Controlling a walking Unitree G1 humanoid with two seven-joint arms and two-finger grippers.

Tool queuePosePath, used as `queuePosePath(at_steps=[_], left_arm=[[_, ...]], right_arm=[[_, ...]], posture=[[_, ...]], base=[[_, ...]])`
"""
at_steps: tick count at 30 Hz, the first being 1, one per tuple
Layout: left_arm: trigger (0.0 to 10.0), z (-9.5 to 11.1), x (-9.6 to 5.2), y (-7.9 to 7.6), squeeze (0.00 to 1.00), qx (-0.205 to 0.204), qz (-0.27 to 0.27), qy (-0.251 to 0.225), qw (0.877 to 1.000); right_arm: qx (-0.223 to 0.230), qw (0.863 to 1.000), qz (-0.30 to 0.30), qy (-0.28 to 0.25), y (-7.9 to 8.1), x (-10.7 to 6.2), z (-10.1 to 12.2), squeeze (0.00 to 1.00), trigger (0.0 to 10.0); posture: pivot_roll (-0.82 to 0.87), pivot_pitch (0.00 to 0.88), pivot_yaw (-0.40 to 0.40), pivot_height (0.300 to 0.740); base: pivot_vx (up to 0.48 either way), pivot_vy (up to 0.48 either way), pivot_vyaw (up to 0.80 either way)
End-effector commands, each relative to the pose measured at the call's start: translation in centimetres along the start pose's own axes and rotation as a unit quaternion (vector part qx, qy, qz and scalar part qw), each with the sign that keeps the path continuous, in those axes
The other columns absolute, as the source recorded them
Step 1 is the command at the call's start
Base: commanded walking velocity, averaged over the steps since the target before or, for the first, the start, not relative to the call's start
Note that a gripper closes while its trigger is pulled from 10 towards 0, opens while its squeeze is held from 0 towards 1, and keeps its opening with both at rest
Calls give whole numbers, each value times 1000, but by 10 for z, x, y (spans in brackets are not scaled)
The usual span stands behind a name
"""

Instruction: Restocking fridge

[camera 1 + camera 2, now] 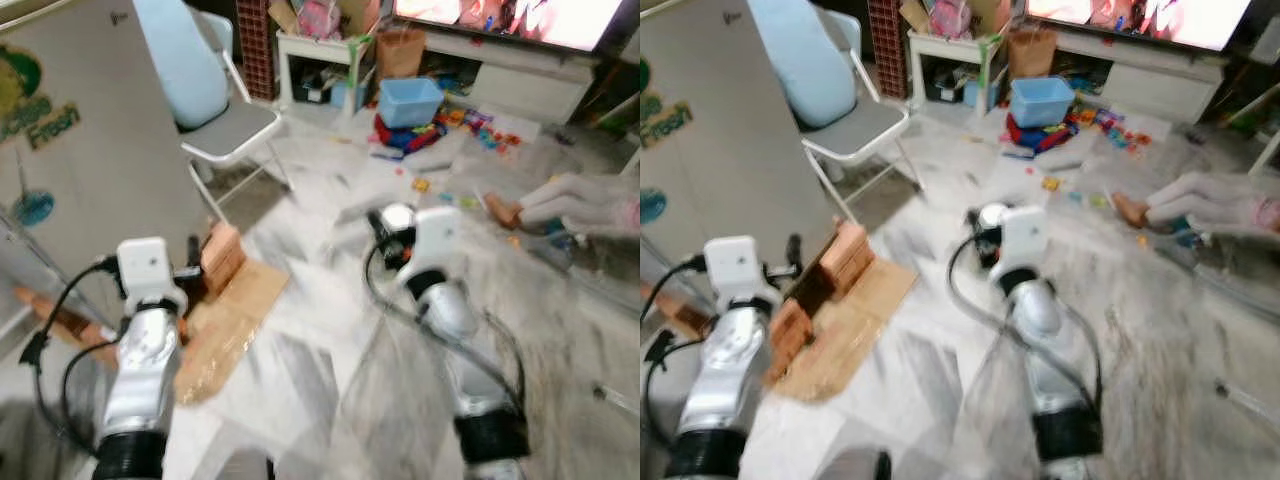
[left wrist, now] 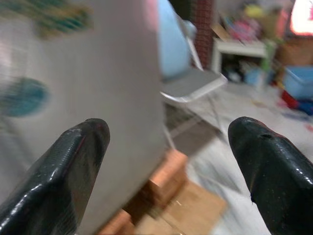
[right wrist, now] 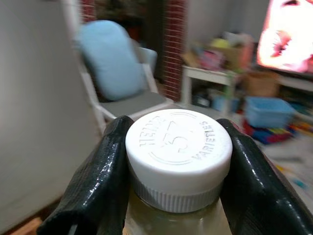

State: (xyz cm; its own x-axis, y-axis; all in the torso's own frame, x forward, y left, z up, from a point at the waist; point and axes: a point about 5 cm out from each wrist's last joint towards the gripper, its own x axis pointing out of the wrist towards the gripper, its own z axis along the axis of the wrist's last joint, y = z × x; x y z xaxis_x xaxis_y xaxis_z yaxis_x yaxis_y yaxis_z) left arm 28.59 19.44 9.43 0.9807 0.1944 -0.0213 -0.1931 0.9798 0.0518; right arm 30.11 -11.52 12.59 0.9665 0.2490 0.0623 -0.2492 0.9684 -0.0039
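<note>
Slippage is threatening the white-capped bottle (image 3: pixel 178 161), which the right gripper (image 3: pixel 176 166) is clamping at its cap beside the fridge (image 1: pixel 90 150), because the blurred, moving approach is jolting it while the left gripper (image 2: pixel 171 161) is hanging apart and empty.

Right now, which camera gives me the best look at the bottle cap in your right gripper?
The right wrist view: the white cap sits close up, embossed lettering legible, clamped between the right gripper fingers. In the left eye view and right eye view it is a small blurred white spot beyond the right wrist.
</note>
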Motion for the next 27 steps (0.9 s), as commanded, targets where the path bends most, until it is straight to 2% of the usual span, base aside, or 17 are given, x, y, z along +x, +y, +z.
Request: queuePosePath(at_steps=[1,10,22,27], left_arm=[[10000,-2,-3,-5,0,1,-2,4,1000],[10000,-5,-3,-2,0,-5,22,11,1000],[10000,-7,-3,-3,0,-11,24,23,999],[10000,-5,-3,-4,0,-9,20,14,1000]], right_arm=[[-18,1000,-2,-20,-11,-2,9,0,10000],[-20,999,-10,-23,-19,-2,11,0,10000],[-22,1000,2,-22,-16,-5,10,0,10000],[-25,999,4,-24,-16,-5,11,0,10000]], posture=[[21,0,-19,740],[19,0,-31,740],[16,0,-36,740],[17,0,-35,740]], base=[[0,480,0],[0,472,0],[381,289,0],[399,267,0]])
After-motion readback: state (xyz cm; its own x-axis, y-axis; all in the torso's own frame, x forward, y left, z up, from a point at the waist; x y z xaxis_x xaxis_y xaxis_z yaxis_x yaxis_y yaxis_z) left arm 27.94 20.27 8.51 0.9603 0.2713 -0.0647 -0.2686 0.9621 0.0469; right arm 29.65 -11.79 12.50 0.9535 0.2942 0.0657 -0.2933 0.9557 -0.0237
